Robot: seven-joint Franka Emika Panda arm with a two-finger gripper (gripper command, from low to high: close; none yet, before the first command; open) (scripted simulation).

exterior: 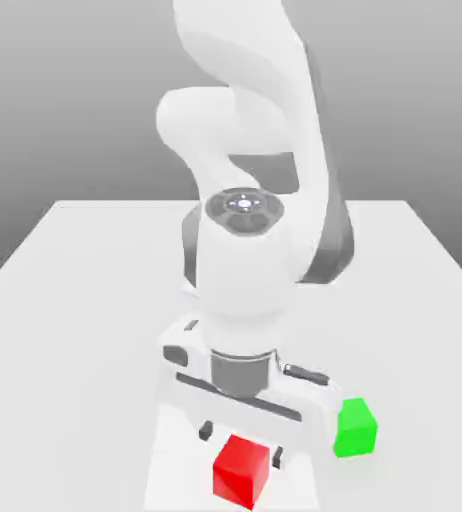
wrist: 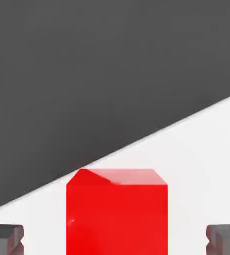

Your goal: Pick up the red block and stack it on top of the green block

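My tool (exterior: 241,446) hung wide open with nothing held, straddling the red block (exterior: 241,471) near the counter's (exterior: 85,300) front edge, ready to close; the green block (exterior: 356,428) sat just beside, awaiting stacking.

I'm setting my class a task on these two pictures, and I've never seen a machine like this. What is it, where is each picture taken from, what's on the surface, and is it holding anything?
This is a computer-simulated robot arm, white and jointed, ending in a gripper with two jaws. One picture looks at the scene from outside; the other comes from a camera on the hand, looking past the dark fingertips. On the white table sit two equal cubes: a red block and a green block, apart from each other, the green one toward the exterior view's right. The jaws stand open on either side of the red block, with gaps showing, so nothing is held yet.
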